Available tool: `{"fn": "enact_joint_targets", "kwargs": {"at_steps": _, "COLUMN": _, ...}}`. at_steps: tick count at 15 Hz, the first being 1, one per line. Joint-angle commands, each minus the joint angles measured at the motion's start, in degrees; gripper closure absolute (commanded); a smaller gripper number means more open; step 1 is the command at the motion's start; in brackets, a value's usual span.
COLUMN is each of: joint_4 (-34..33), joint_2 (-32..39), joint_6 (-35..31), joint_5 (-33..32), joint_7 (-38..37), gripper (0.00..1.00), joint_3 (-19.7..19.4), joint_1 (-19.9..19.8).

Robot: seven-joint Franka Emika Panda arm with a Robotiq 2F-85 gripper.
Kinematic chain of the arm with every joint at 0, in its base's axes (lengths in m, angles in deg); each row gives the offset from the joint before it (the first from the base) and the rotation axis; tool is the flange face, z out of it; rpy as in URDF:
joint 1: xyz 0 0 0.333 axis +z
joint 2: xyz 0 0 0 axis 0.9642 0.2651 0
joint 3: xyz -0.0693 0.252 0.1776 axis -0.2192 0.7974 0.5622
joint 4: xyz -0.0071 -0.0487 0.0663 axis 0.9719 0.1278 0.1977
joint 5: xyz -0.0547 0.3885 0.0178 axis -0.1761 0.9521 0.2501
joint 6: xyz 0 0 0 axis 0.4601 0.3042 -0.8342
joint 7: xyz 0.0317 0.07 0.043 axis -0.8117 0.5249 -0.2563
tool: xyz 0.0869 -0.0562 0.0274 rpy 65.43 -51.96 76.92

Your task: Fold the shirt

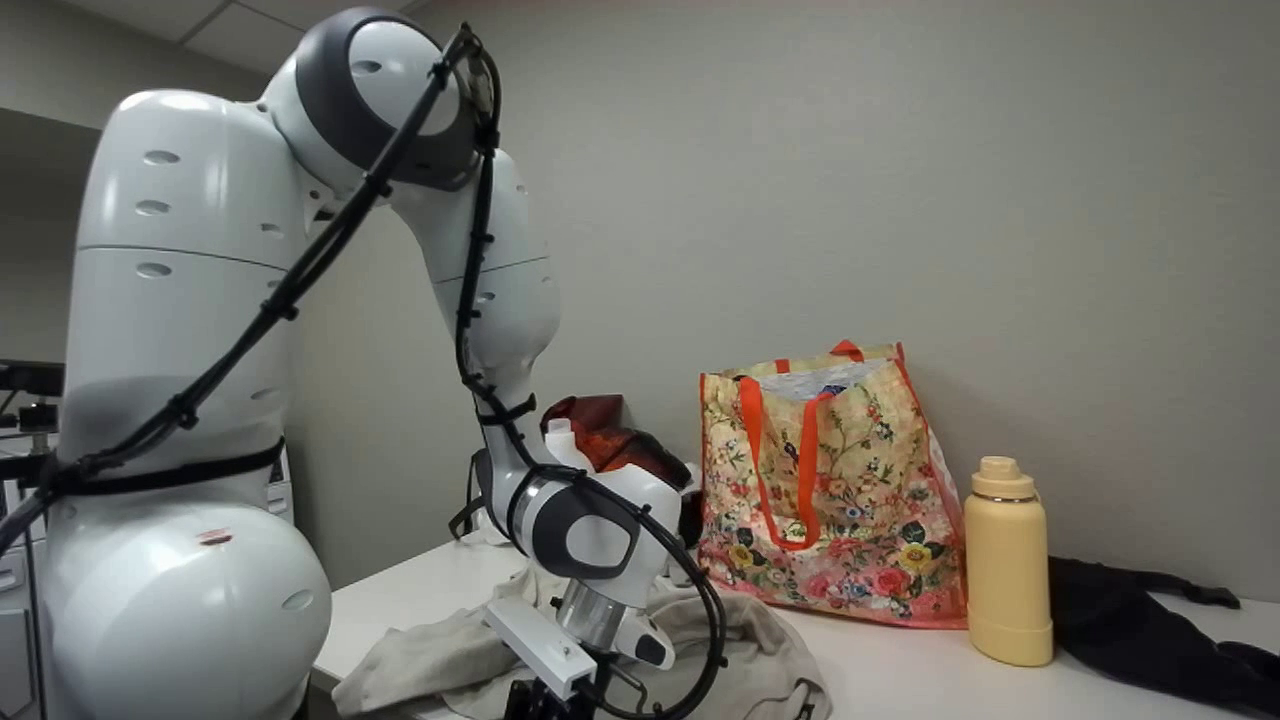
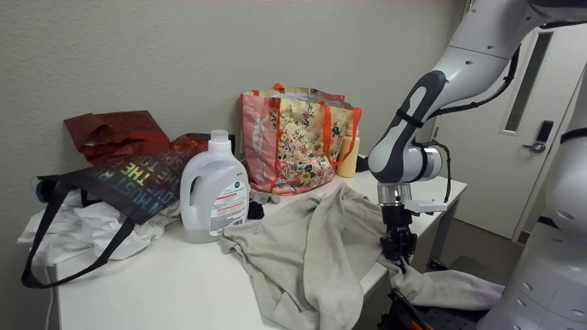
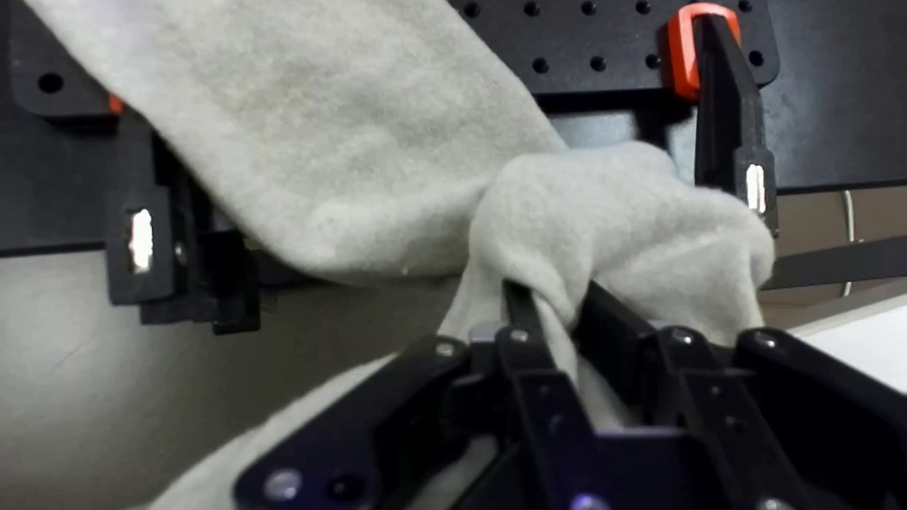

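Shirt [image 2: 284, 247] is soft grey-beige, plain, badly rumpled; most of it lies on the white table [image 2: 183, 284], draping off the edge, with one length reaching over a black perforated plate [image 3: 602, 42]. From where I stand, gripper [image 3: 558, 292] is pinched on a bunched fold of it. Floral tote [image 2: 300, 142]: upright, open, silvery inside showing plus a scrap of something blue [image 1: 833, 388]. Detergent jug [image 2: 206, 188]: capped, translucent, fill level I can't tell. Yellow bottle [image 1: 1007, 565]: upright, capped. Lettered black bag [image 2: 142, 183]: slumped over white cloth [image 2: 91, 229], contents hidden.

The arm [image 1: 512, 290] arches up and over, wrist [image 2: 387, 160] pointing down, black fingers [image 3: 521, 309] pinched nearly together.
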Motion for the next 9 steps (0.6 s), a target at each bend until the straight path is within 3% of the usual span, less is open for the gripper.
{"fn": "enact_joint_targets", "kwargs": {"at_steps": 1, "joint_4": -0.1, "joint_2": -5.3, "joint_6": 1.8, "joint_5": 0.7, "joint_7": -0.1, "gripper": 1.00, "joint_3": 1.8, "joint_1": -0.4}}
{"fn": "enact_joint_targets", "kwargs": {"at_steps": 7, "joint_4": 1.1, "joint_2": -21.6, "joint_6": 7.5, "joint_5": -0.5, "joint_7": 0.8, "gripper": 0.98, "joint_3": 2.4, "joint_1": 1.2}}
{"fn": "enact_joint_targets", "kwargs": {"at_steps": 9, "joint_4": -1.3, "joint_2": -25.6, "joint_6": 9.0, "joint_5": -0.2, "joint_7": 1.3, "gripper": 0.98, "joint_3": 2.2, "joint_1": 2.4}}
